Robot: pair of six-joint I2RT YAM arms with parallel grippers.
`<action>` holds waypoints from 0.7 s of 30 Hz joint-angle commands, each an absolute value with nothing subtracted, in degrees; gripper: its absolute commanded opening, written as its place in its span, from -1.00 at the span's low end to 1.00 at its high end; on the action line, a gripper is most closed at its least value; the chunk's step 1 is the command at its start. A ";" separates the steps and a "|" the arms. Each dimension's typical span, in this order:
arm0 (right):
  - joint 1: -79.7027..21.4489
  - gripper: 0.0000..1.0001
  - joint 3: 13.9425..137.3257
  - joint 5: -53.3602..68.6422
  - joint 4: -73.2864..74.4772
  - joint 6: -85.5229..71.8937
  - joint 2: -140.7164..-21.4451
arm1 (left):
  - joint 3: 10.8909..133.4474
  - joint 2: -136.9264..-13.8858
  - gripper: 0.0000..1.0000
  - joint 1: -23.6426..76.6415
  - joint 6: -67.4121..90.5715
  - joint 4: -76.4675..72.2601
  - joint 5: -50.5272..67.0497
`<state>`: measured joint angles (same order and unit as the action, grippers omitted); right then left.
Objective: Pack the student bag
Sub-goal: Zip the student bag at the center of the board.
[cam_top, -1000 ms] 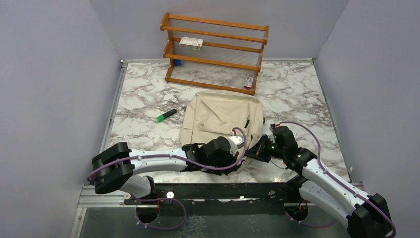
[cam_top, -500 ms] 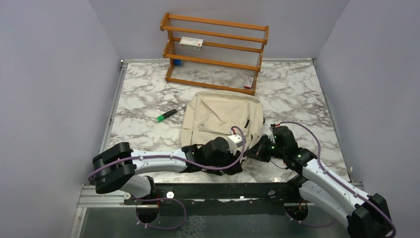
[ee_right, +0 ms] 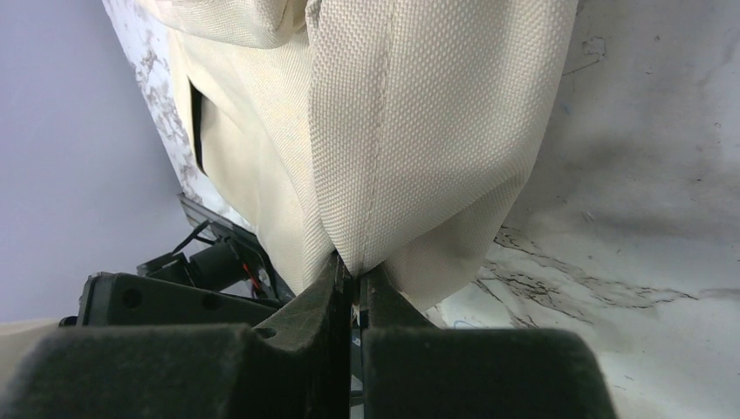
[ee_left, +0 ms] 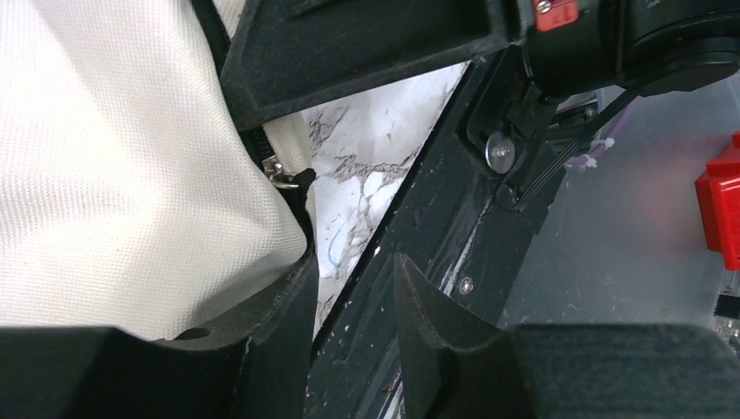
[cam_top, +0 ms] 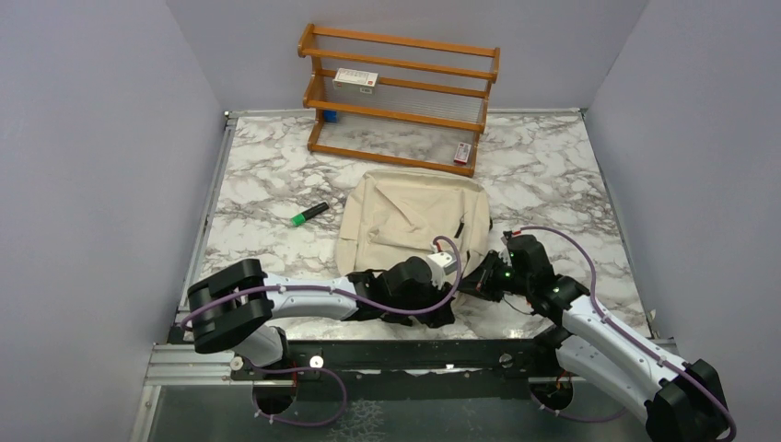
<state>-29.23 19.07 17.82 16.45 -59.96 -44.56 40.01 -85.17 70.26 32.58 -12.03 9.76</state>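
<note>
The student bag (cam_top: 414, 216) lies flat on the marble table, a beige fabric backpack with its near edge under both wrists. My left gripper (cam_top: 451, 284) is at the bag's near edge. In the left wrist view the left gripper (ee_left: 353, 292) is open with nothing between its fingers; the bag's cloth (ee_left: 113, 175) presses against the left finger, and a metal zipper pull (ee_left: 277, 170) hangs just beyond it. My right gripper (cam_top: 482, 279) is at the bag's near right corner. In the right wrist view the right gripper (ee_right: 353, 278) is shut on a fold of the bag's fabric (ee_right: 419, 131).
A wooden rack (cam_top: 398, 97) stands at the back with a small box (cam_top: 355, 79) on its shelf and a small item (cam_top: 462, 152) at its lower right. A green marker (cam_top: 308, 214) lies left of the bag. The black frame rail (cam_top: 396, 354) runs along the table's near edge.
My left gripper has gone from shut to open at the bag's near edge, and the left arm's elbow has shifted right. The right arm and its grip are unchanged.
</note>
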 commanded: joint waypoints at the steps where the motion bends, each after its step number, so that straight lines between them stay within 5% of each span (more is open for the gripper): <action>1: -28.74 -0.86 18.46 16.00 16.11 -60.03 -43.79 | 41.83 -85.18 -0.23 70.48 33.81 -9.92 6.02; 21: -28.74 -0.86 18.29 16.66 15.93 -60.20 -43.62 | 45.44 -87.19 -0.28 70.42 32.87 -11.34 2.91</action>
<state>-29.15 18.83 17.85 16.43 -59.99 -44.27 42.09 -86.04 70.26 33.80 -8.71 4.27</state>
